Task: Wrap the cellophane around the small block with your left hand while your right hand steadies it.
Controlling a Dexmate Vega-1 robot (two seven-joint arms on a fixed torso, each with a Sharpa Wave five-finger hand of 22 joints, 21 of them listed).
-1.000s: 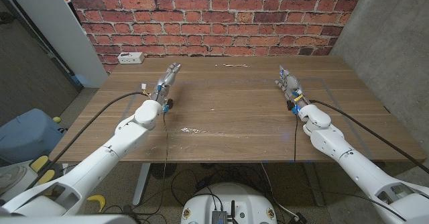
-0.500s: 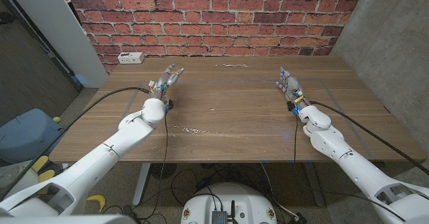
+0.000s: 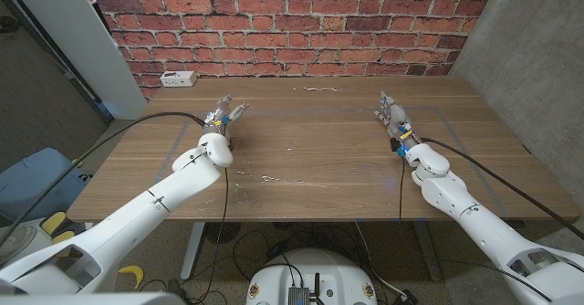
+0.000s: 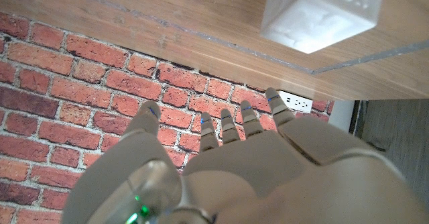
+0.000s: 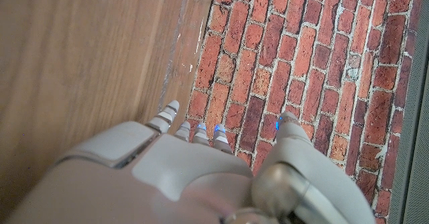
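A small frosted white block [image 4: 320,9] is fixed to my left wrist, above the wooden table in the left wrist view, apart from my left hand's fingertips [image 4: 242,110]. A grey line runs along the table behind the block. My left hand [image 3: 227,114] is at the table's back left with its fingers spread, and it holds nothing. Over the back right of the table, my right hand [image 3: 392,118] is stretched out with straight fingers and is also empty. The right hand's back [image 5: 167,177] shows above bare wood.
A white power strip [image 3: 177,78] lies at the table's [image 3: 310,150] far left corner, in front of the red brick wall [image 3: 301,22]. Black cables trail from both arms over the front edge. Faint straight lines cross the table near both sides.
My left arm has swung inward and its hand has turned a little to the right, with the fingers staying open. The right hand has stayed in place.
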